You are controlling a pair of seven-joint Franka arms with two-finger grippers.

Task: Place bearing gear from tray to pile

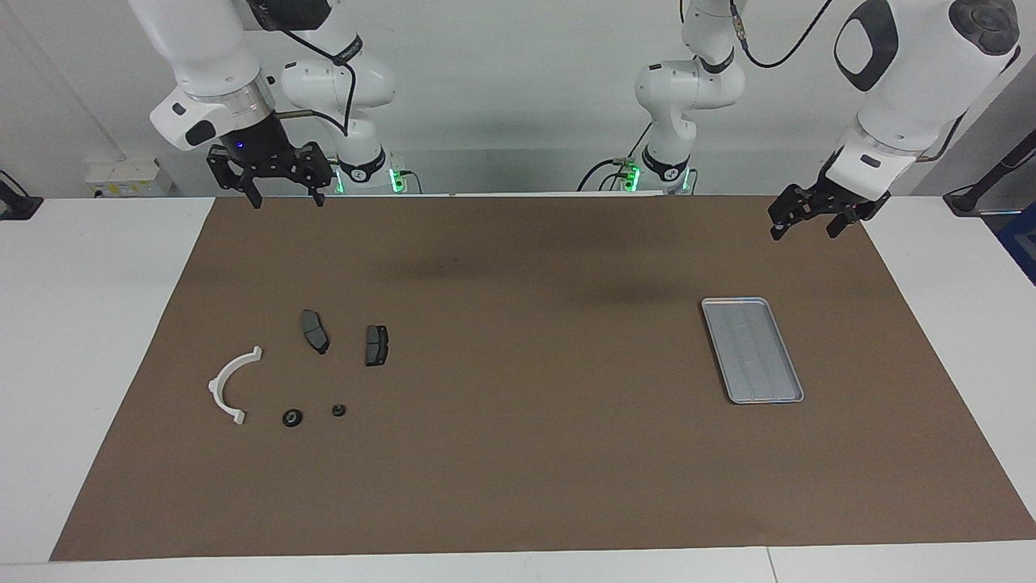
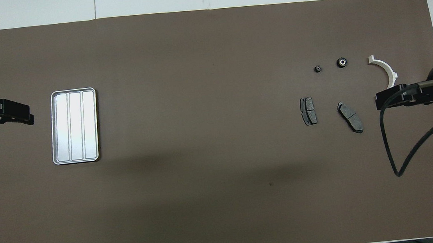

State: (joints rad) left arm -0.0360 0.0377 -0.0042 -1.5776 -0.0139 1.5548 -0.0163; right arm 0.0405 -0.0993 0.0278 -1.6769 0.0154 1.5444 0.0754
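I see the bearing gear on the mat beside the white bracket, well apart from the tray. My right gripper hangs spread above the mat's right side; my left gripper, also spread, waits near the tray.

Two glossy white arms with rounded, bulbous links and dark grey oval caps at the joints. Black skeletal two-finger end effector on each: right end effector under a silver wrist ring with a small blue light, left end effector under a white wrist. Black cables looped along both arms, green lights at the bases.
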